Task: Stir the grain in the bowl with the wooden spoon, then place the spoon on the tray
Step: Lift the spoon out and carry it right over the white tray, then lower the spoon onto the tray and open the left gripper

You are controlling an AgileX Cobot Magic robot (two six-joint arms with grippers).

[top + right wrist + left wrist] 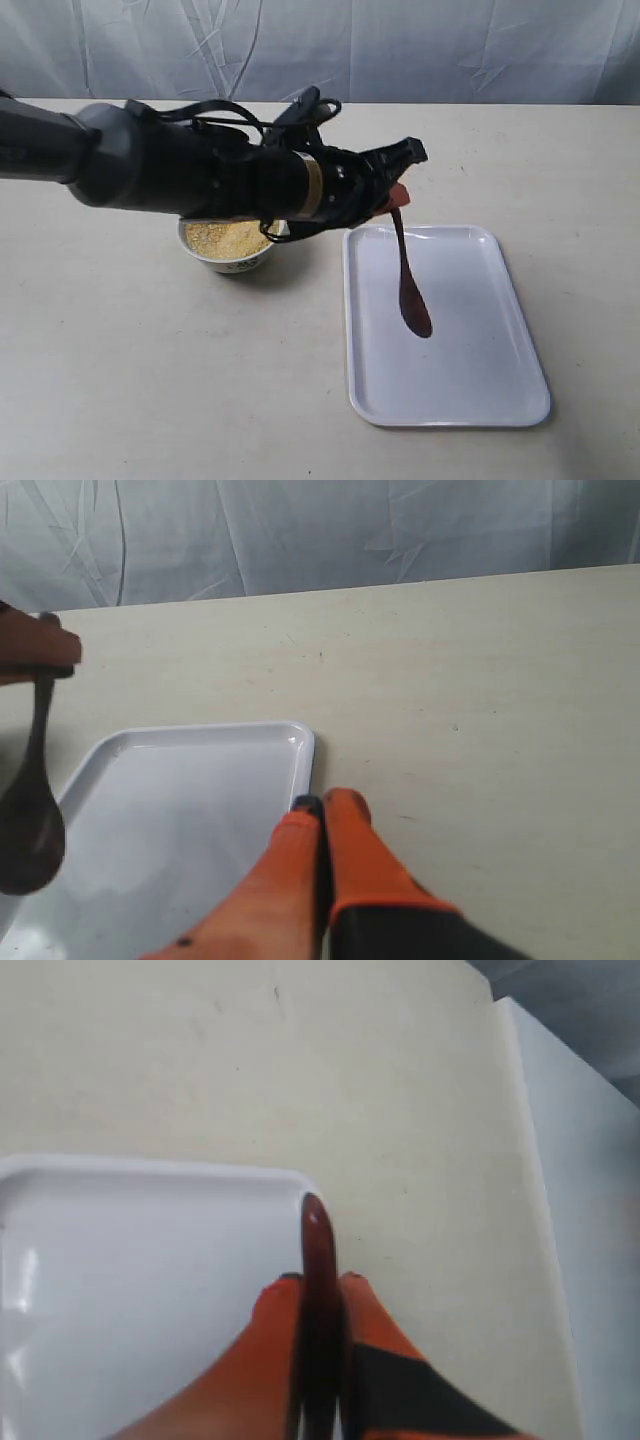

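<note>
The dark reddish-brown wooden spoon (408, 290) hangs almost upright over the far left part of the white tray (480, 360), its oval bowl low above the tray floor. My left gripper (395, 195) is shut on the handle's top end; in the left wrist view the spoon (318, 1250) runs between the orange fingers (270, 1340). The small white bowl (228, 262) with yellow grain (228, 238) stands left of the tray, partly hidden under my left arm. My right gripper (322, 800) is shut on nothing, well above the table and away from the tray. The right wrist view also shows the spoon (30, 820).
The beige table (120, 380) stretches around the tray and bowl. A crumpled grey backdrop (400, 50) hangs behind the table's far edge. My left arm (180, 170) crosses above the bowl toward the tray.
</note>
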